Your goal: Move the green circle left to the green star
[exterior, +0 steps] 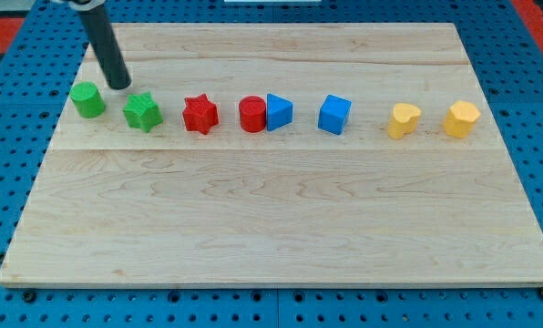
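The green circle [88, 99] sits near the board's left edge, toward the view's top. The green star [142, 112] lies just to its right, a small gap between them. My tip [120, 85] rests on the board just above that gap, slightly above and right of the circle and above-left of the star, touching neither. The dark rod slants up to the view's top left.
To the star's right runs a row: a red star [199, 114], a red cylinder [252, 114] touching a blue triangle [279, 111], a blue cube [334, 114], and two yellow blocks [403, 119] [461, 118]. The wooden board [271, 219] lies on a blue pegboard.
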Tool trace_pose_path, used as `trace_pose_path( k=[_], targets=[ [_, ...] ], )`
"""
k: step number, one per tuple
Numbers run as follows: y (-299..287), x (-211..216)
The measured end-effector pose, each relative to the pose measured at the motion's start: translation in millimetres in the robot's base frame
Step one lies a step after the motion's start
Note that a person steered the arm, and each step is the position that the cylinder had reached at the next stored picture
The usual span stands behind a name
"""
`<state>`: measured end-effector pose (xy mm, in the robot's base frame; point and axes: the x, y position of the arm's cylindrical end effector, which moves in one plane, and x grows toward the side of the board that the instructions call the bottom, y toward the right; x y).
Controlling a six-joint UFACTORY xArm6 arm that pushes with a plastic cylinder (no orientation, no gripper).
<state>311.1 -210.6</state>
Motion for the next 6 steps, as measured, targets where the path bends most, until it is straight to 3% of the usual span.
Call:
trace_pose_path(
  k=[1, 3, 5, 6],
  targets=[
    [-28, -7],
    [-46, 39],
    [0, -17],
    [38, -19]
  ],
)
